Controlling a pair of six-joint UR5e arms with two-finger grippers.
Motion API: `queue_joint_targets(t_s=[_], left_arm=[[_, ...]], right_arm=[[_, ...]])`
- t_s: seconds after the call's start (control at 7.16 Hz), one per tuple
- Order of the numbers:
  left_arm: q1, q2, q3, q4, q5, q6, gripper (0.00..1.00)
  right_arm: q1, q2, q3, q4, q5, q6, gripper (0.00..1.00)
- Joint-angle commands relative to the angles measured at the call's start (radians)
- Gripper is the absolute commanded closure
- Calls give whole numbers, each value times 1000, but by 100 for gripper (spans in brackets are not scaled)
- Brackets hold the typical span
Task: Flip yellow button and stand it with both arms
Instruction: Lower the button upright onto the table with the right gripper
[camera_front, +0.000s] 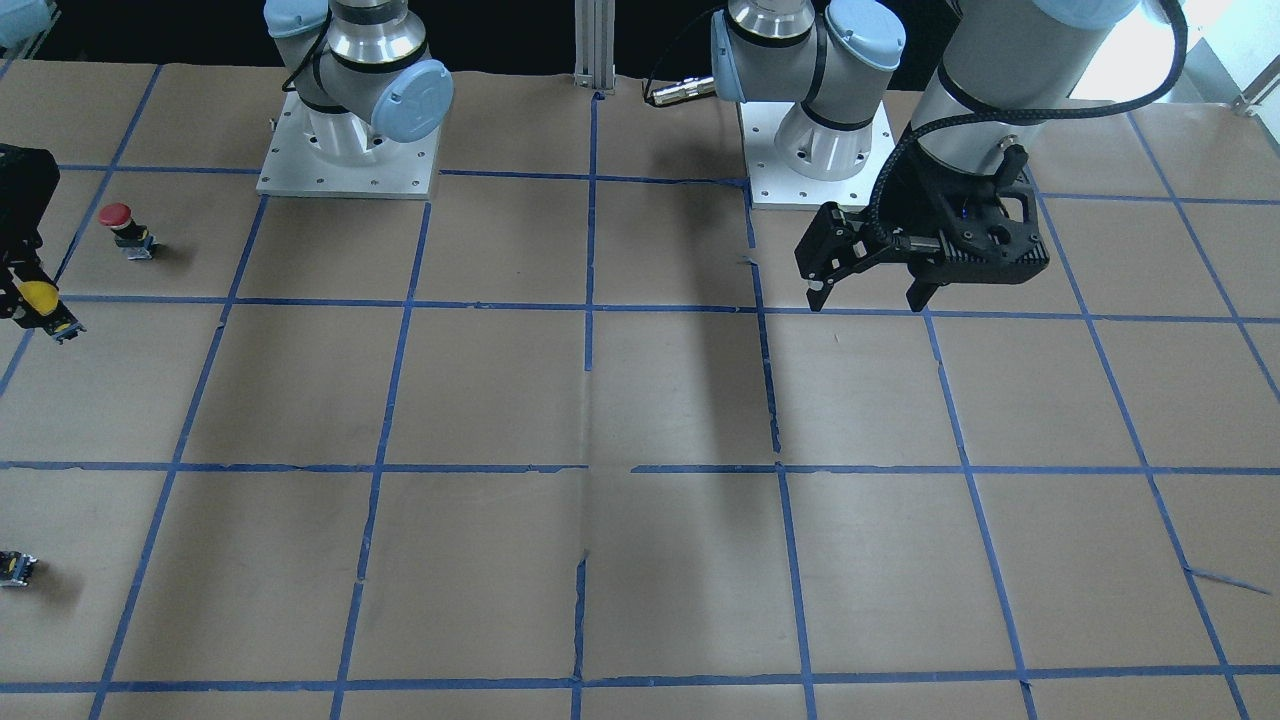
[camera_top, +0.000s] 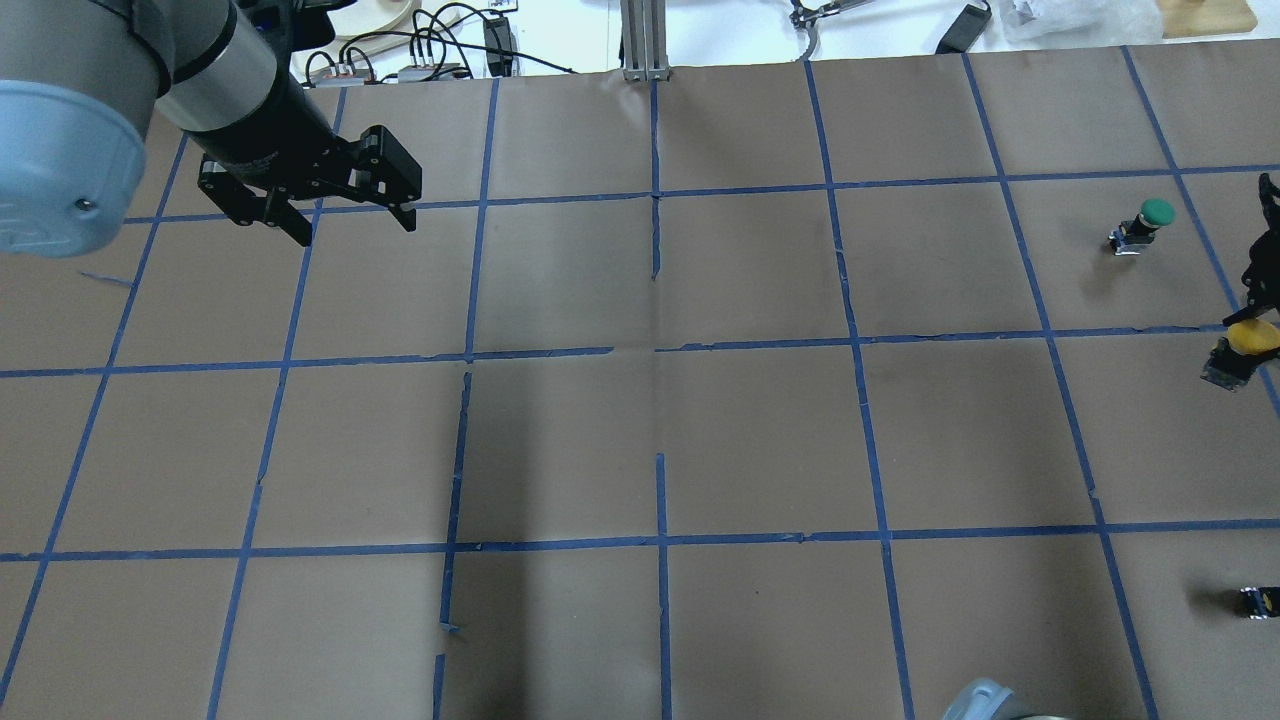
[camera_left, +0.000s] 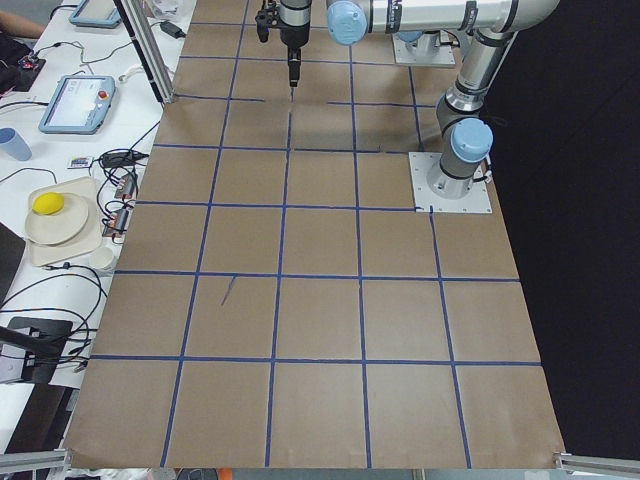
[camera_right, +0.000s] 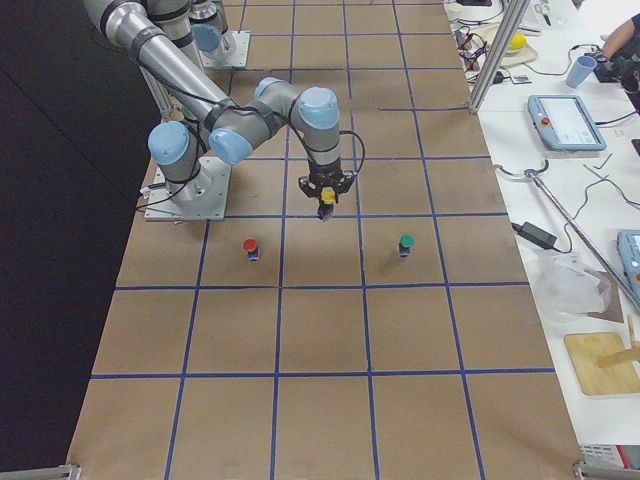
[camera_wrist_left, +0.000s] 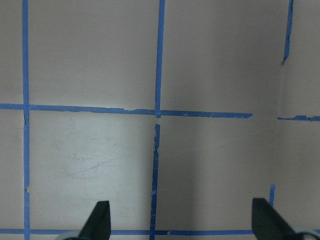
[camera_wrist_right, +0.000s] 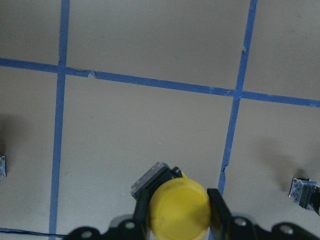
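Right arm folded at the elbow, wrist pointing straight down. The right gripper pinches the yellow button, fingers flanking its cap, grey base pointing away, at the overhead view's right edge. Left gripper, upper left, hangs over the table, fingers spread.

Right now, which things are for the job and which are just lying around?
For the job: yellow button, held in the right gripper; left gripper, open and empty.
Just lying about: red button, green button.
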Motion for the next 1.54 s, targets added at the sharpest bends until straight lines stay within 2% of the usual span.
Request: queue_joint_targets(t_s=[0.0,0.42,0.7,0.98,1.4], left_arm=[[6,-6,12,-1,-6,0,0],[7,-5,14,-1,0,0,0],[7,-5,15,0,-3,2,0],[7,-5,15,0,-2,2,0],[7,-12,44,-21,0,0,0]], right_arm=[[-43,38,0,-7,51,-283,83],[-125,146,-4,-4,128,-494,83],[-126,212,-8,-27,116,-675,83],[-125,209,0,-59,69,-793,87],[-126,233,-6,-61,74,-826,85]])
